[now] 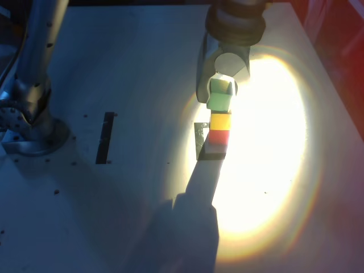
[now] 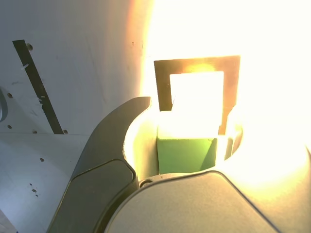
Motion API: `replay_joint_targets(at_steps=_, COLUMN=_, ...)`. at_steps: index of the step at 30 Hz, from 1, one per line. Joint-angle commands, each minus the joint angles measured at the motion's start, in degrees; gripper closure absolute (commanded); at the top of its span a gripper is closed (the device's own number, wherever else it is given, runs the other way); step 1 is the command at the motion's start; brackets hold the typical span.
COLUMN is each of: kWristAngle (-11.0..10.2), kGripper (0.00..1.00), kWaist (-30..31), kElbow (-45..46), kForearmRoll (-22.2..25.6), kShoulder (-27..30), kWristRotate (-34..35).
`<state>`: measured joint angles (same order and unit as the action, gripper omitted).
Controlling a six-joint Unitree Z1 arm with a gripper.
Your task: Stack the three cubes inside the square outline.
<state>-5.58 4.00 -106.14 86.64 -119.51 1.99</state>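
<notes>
Arm point(image 1: 40, 51) upright at the exterior view's left, dark wrist point(image 1: 236, 25) above downward fingers point(image 2: 109, 133), these apart

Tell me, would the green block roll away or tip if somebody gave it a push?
The green block probably wouldn't roll, because its sides look flat. It might topple off, though, since it sits high above the yellow block and red block, a narrow stack.

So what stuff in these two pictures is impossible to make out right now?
- Outline's right side, exterior view: lost in glare.
- Red and yellow cubes, wrist view: not distinguishable, with the green cube in front and glare around it.
- Upper arm, exterior view: cut off by the top edge.
- Tabletop under the bright spot, exterior view: washed out.
</notes>
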Motion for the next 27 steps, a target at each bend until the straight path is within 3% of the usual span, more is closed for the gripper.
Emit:
replay_joint_targets(at_steps=1, kWristAngle=0.1, kGripper=0.25, kWaist=0.1, kElbow=0.0, kForearmRoll=-0.2, kShoulder=-0.4, kWristRotate=-0.2)
replay_joint_targets(at_steps=8, kWristAngle=0.2, kGripper=0.20, kWaist=0.1, kElbow=0.2, kForearmRoll=-0.4, kShoulder=-0.4, kWristRotate=-0.2)
replay_joint_targets(at_steps=17, kWristAngle=0.3, kGripper=0.01, kWaist=0.0, kElbow=0.4, kForearmRoll=-0.4, kShoulder=0.7, kWristRotate=-0.1)
replay_joint_targets(at_steps=27, kWristAngle=0.6, kGripper=0.01, kWaist=0.0, kElbow=4.6, kForearmRoll=1.3, kShoulder=8.6, kWristRotate=-0.2)
